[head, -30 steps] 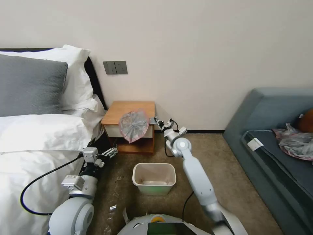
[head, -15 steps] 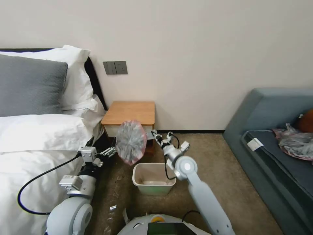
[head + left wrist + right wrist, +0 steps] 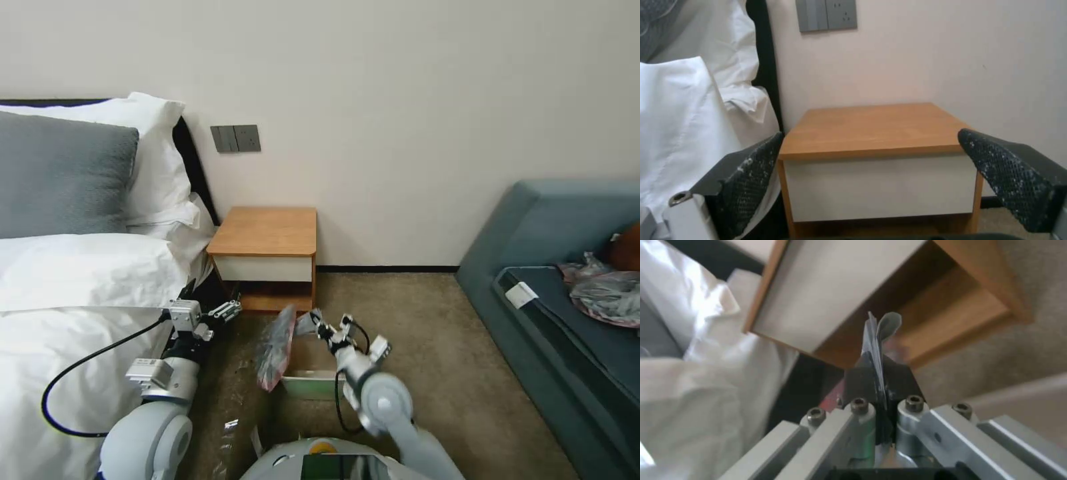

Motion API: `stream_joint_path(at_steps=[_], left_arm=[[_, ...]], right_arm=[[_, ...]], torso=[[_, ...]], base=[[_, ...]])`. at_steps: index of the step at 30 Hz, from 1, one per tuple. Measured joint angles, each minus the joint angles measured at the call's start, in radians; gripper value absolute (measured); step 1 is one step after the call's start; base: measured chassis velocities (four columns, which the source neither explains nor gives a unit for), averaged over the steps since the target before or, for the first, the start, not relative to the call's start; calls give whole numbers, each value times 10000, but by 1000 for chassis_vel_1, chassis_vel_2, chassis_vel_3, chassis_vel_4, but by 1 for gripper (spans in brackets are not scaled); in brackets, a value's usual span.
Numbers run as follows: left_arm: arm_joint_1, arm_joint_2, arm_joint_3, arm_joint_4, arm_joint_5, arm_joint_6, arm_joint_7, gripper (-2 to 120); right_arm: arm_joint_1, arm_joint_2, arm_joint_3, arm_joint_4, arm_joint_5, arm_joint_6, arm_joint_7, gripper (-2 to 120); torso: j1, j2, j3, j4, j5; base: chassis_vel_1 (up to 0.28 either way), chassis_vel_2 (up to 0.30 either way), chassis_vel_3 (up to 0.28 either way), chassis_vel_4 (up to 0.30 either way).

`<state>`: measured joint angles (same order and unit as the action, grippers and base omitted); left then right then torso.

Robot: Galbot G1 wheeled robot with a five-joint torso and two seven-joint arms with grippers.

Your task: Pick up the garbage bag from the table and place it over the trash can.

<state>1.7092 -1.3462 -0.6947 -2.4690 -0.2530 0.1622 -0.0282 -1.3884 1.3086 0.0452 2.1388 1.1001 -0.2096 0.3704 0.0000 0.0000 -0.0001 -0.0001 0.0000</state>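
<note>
The right gripper had its jaws pinched tight on an edge of the garbage bag, thin plastic showing between the fingers. The bag hung edge-on over the left end of the trash can, on the carpet in front of the table. The left gripper hovered beside the bed, jaws spread wide, pointing at the table.
</note>
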Motion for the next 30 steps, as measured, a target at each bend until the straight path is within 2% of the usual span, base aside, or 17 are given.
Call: stream_joint_path(at_steps=[12, 16, 17, 21, 22, 25, 26, 28, 29, 30], left_arm=[[15, 31, -35, 195, 14, -295, 14, 100], [4, 40, -58, 225, -14, -308, 14, 100], [4, 40, -58, 225, -14, -308, 14, 100], [-5, 32, -48, 252, -19, -324, 14, 100], [-5, 32, -48, 252, -19, -324, 14, 100], [-15, 36, -43, 260, -23, -337, 10, 100], [-15, 36, -43, 260, -23, -337, 10, 100], [-12, 38, -43, 263, -28, -337, 5, 100], [-12, 38, -43, 263, -28, -337, 5, 100], [-10, 34, -43, 267, -29, -337, 4, 100]], right_arm=[[-868, -361, -186, 378, -1047, 146, 271, 2], [-975, -464, -268, 547, -1256, 122, 431, 22], [-975, -464, -268, 547, -1256, 122, 431, 22], [-1149, -657, -247, 942, -1335, -18, 673, 38], [-1149, -657, -247, 942, -1335, -18, 673, 38], [-1338, -975, -137, 1389, -1406, -90, 915, 53], [-1338, -975, -137, 1389, -1406, -90, 915, 53], [-1500, -1197, 43, 1644, -1400, -125, 941, 64], [-1500, -1197, 43, 1644, -1400, -125, 941, 64], [-1577, -1281, 129, 1754, -1393, -133, 942, 68]], torso=[[0, 0, 0, 0, 0], [0, 0, 0, 1, 0], [0, 0, 0, 1, 0], [0, 0, 1, 1, 0], [0, 0, 1, 1, 0], [0, 0, 1, 0, 0], [0, 0, 1, 0, 0], [0, 0, 1, 1, 0], [0, 0, 1, 1, 0], [0, 0, 1, 0, 0]], base=[[0, 0, 0, 0], [0, 0, 0, 0], [0, 0, 0, 0], [0, 0, 0, 0], [0, 0, 0, 0], [0, 0, 0, 0], [0, 0, 0, 0], [0, 0, 0, 0], [0, 0, 0, 0], [0, 0, 0, 0]])
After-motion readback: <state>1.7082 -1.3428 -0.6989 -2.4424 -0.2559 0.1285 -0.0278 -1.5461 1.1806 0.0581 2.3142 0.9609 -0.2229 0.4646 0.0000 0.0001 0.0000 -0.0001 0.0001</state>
